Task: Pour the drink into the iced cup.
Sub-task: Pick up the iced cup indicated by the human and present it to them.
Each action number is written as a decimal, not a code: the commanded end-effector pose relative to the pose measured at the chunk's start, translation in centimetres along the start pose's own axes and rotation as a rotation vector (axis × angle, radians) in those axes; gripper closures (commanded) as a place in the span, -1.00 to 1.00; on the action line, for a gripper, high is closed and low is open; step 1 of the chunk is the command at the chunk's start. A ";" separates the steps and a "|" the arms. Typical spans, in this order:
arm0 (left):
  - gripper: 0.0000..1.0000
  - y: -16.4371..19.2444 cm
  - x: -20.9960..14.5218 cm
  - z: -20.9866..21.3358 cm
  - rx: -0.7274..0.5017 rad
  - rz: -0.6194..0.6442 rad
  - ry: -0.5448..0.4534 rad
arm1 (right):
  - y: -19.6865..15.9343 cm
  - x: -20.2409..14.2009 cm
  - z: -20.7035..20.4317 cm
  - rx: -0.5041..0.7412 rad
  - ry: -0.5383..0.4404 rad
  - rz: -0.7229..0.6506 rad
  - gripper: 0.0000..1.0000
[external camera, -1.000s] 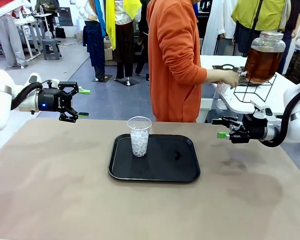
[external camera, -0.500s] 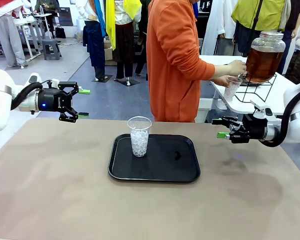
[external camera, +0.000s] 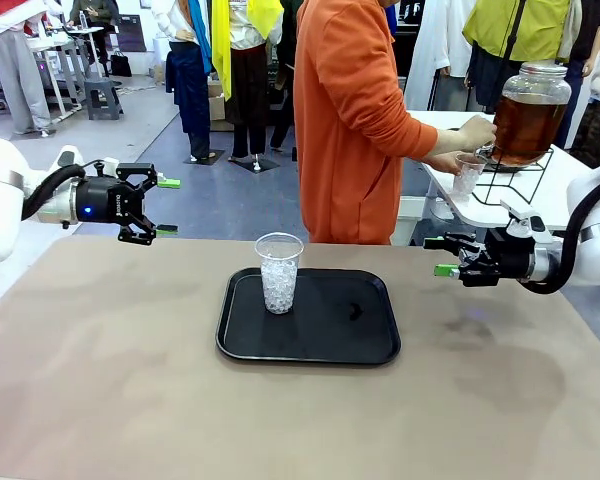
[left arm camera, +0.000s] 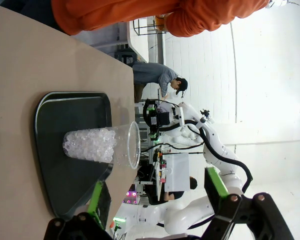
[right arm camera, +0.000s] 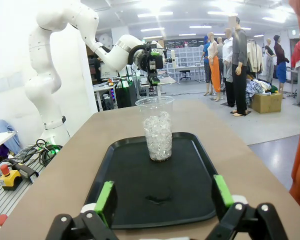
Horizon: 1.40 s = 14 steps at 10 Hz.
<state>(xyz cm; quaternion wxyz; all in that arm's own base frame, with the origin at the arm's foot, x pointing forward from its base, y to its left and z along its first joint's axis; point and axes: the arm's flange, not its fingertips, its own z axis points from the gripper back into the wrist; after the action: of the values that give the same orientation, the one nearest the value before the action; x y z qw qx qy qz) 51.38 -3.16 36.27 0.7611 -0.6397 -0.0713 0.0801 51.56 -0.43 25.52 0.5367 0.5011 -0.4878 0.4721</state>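
While the left gripper (external camera: 168,206) and right gripper (external camera: 438,256) hang released and empty, the iced cup (external camera: 279,272) stands on the black tray (external camera: 330,340); the drink (external camera: 525,125) sits in its jar (external camera: 543,72) beyond, a person's hand (external camera: 477,132) against it

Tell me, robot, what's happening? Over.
Left gripper open, right gripper open, both empty. Iced cup upright on tray. Person holds second cup at drink jar.
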 end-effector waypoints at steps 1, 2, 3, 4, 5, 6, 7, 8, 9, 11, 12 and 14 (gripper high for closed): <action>-1.00 -0.1 0.0 0.0 -0.004 -0.010 -0.006 | -0.1 0.3 -0.2 0.000 -0.004 -0.003 -1.00; -1.00 -0.1 0.0 0.0 -0.004 -0.010 -0.006 | -0.1 0.3 -0.2 0.000 -0.004 -0.003 -1.00; -1.00 -0.1 0.0 0.0 -0.004 -0.010 -0.006 | -0.1 0.3 -0.2 0.000 -0.004 -0.003 -1.00; -1.00 -0.1 0.0 0.0 -0.004 -0.010 -0.006 | -0.1 0.3 -0.2 0.000 -0.004 -0.003 -1.00; -1.00 -0.1 0.0 0.0 -0.004 -0.010 -0.006 | -0.1 0.3 -0.2 0.000 -0.004 -0.003 -1.00; -1.00 -0.1 0.0 0.0 -0.004 -0.010 -0.006 | -0.1 0.3 -0.2 0.000 -0.004 -0.003 -1.00; -1.00 -0.1 0.0 0.0 -0.004 -0.010 -0.006 | -0.1 0.3 -0.2 0.000 -0.004 -0.003 -1.00; -1.00 -0.1 0.0 0.0 -0.004 -0.010 -0.006 | -0.1 0.3 -0.2 0.000 -0.004 -0.003 -1.00; -1.00 -0.1 0.0 0.0 -0.004 -0.010 -0.006 | -0.1 0.3 -0.2 0.000 -0.004 -0.003 -1.00; -1.00 -0.1 0.0 0.0 -0.004 -0.010 -0.006 | -0.1 0.3 -0.2 0.000 -0.004 -0.003 -1.00; -1.00 -0.1 0.0 0.0 -0.004 -0.010 -0.006 | -0.1 0.3 -0.2 0.000 -0.004 -0.003 -1.00; -1.00 -0.1 0.0 0.0 -0.004 -0.010 -0.006 | -0.1 0.3 -0.2 0.000 -0.004 -0.003 -1.00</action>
<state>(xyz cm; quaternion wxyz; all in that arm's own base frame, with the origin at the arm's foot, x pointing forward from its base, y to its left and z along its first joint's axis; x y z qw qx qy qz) 51.38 -3.16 36.27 0.7611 -0.6397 -0.0713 0.0801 51.56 -0.43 25.52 0.5367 0.5011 -0.4878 0.4721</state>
